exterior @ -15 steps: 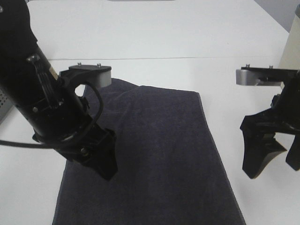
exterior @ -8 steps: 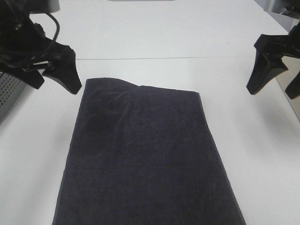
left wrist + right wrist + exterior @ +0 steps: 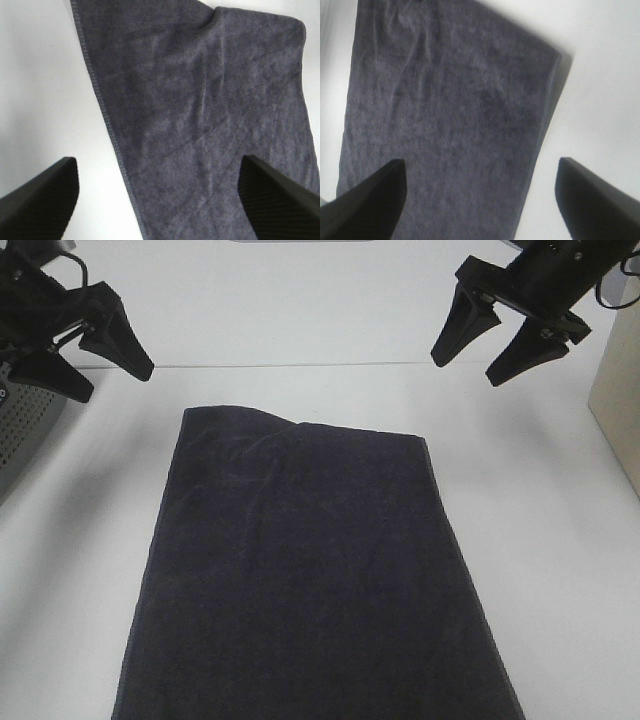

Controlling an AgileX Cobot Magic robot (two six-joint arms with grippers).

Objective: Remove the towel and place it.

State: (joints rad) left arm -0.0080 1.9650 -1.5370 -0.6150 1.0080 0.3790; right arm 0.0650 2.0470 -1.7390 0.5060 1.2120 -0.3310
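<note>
The towel (image 3: 310,570) is a dark navy cloth lying flat on the white table, running from the middle to the near edge of the exterior view. It also fills much of the left wrist view (image 3: 210,115) and the right wrist view (image 3: 445,120). My left gripper (image 3: 105,370) hangs open at the far left, above and beyond the towel's far left corner. My right gripper (image 3: 475,360) hangs open at the far right, above and beyond the far right corner. Neither touches the towel, and nothing is between their fingers.
The white table (image 3: 540,530) shows bare on both sides of the towel and behind it. A grey perforated box (image 3: 25,430) sits at the left edge. A beige panel (image 3: 618,390) stands at the right edge.
Both arms have risen and pulled back from low beside the towel to the far corners. The towel has stayed flat in place.
</note>
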